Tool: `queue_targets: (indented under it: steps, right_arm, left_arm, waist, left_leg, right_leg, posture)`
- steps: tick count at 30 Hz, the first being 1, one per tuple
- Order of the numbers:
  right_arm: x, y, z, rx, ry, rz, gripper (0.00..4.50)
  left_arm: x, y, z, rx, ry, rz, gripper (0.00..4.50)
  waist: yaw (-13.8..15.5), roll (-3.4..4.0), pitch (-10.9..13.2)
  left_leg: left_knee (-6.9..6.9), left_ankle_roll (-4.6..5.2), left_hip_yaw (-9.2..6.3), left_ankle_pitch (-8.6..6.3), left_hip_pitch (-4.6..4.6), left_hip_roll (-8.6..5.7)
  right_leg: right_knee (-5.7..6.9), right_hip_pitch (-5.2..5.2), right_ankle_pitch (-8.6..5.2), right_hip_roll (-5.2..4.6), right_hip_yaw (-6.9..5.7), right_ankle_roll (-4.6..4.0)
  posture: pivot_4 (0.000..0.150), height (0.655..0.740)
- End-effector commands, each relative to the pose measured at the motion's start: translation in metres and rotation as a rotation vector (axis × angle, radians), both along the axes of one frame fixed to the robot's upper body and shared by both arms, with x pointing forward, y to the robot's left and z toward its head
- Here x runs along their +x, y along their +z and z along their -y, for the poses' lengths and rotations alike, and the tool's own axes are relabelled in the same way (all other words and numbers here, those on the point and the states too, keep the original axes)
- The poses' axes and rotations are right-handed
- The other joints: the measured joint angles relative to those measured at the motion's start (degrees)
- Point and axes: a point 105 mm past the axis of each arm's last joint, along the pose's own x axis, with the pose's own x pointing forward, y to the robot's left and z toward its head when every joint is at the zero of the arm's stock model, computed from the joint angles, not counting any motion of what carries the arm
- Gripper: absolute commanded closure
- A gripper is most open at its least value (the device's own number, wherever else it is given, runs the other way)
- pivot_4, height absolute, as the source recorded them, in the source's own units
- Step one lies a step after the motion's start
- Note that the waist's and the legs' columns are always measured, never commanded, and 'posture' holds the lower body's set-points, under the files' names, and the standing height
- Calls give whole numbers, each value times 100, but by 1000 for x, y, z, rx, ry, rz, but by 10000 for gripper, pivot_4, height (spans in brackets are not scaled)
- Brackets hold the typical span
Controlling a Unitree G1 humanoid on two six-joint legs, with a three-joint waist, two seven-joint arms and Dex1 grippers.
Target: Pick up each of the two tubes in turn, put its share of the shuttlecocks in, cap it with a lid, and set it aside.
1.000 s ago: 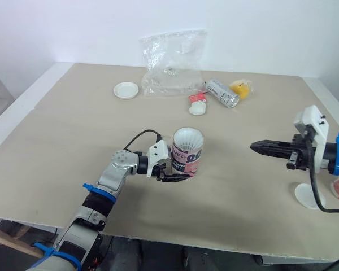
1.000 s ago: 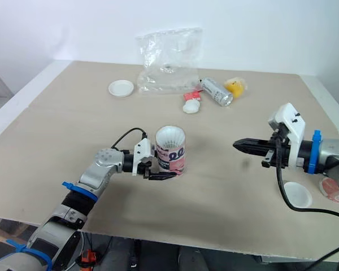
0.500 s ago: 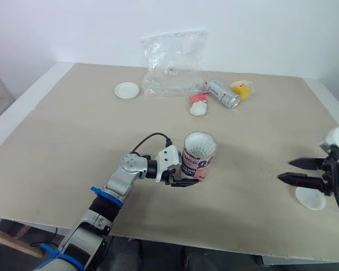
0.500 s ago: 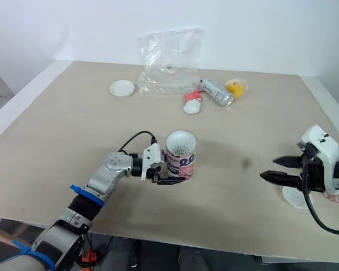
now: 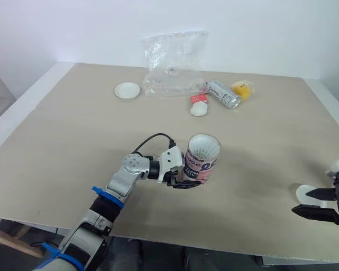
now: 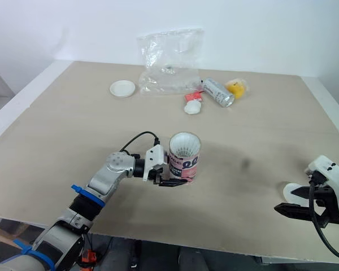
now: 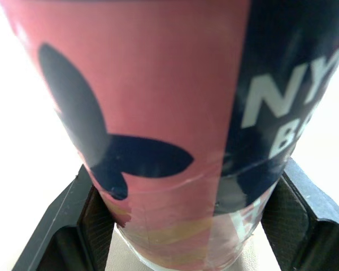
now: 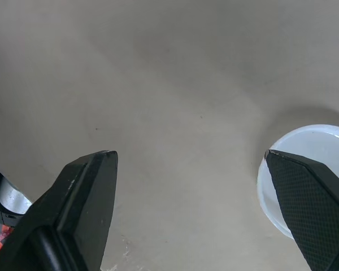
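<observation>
Tube (image 5: pixel 199 167), pink and navy, upright, white shuttlecock (image 5: pixel 204 148) showing inside.

Right gripper (image 6: pixel 281 199), a second ago out over mid-table with fingers together, has pulled back toward the near right edge and spread them beside the white lid (image 8: pixel 313 164); left gripper (image 6: pixel 175 180) has carried the upright tube (image 6: pixel 183 158) slightly rightward.
</observation>
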Motion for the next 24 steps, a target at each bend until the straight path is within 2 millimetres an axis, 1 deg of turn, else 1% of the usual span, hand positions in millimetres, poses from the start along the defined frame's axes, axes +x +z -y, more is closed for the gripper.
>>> queue_targets:
  steps: [1,10,18,21,24]
  right_arm:
    - [3,1,3,-22,4,31,440]
    - [4,-7,2,-48,43,13,440]
    - [6,-20,11,-69,50,-4,440]
    - [9,-22,16,-85,41,9,440]
    - [10,-22,17,-75,39,12,440]
  left_arm:
    - [-18,-13,10,43,-81,-50,12652]
    - [-20,-12,12,43,-77,-52,12652]
    - [-20,-10,12,33,-75,-57,12652]
    - [-20,-9,12,31,-73,-58,12652]
    - [-20,-9,12,33,-71,-57,12652]
  waist:
    - [0,0,0]
    - [0,-1,1]
    - [0,0,0]
    - [-1,1,0]
    - [-1,1,0]
  left_leg:
    - [0,0,0,0,0,0]
    - [1,-1,-1,0,0,0]
    - [1,-1,-1,0,2,-1]
    - [1,0,-1,0,2,-1]
    - [0,0,-1,0,2,-1]
  right_leg:
    - [0,0,0,0,0,0]
    - [0,1,-1,0,0,1]
    - [0,3,-1,0,-1,1]
    - [0,4,-1,-1,-1,1]
    - [0,3,-1,-1,-1,1]
  posture:
    - [1500,7400]
    - [1500,7400]
    - [1500,7400]
    - [1500,7400]
    - [1500,7400]
